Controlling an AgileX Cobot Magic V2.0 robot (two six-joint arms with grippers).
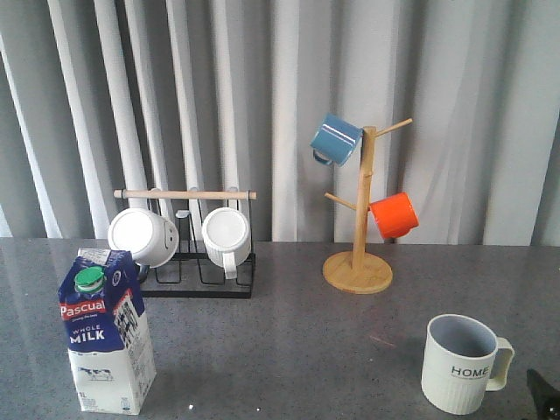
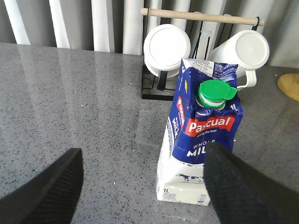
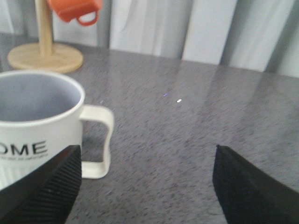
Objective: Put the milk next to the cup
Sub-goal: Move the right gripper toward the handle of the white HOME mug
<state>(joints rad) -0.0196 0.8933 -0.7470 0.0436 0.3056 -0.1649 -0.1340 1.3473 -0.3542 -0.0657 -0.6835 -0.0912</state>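
"Pascual" milk (image 1: pixel 106 337); "HOME" cup (image 1: pixel 461 364)

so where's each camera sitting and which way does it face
Front: ahead over the table at milk, cup, rack and tree; only a dark bit of the robot at the lower right edge.
Left wrist: down at the milk; left tool open.
Right wrist: low, by the cup; right tool open.
Shared: front and left wrist both show milk and rack.

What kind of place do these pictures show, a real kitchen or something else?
Probably a staged test tabletop, not a real kitchen: a grey speckled table backed by plain grey-white curtains, with a black wire mug rack and a wooden mug tree set out like props.
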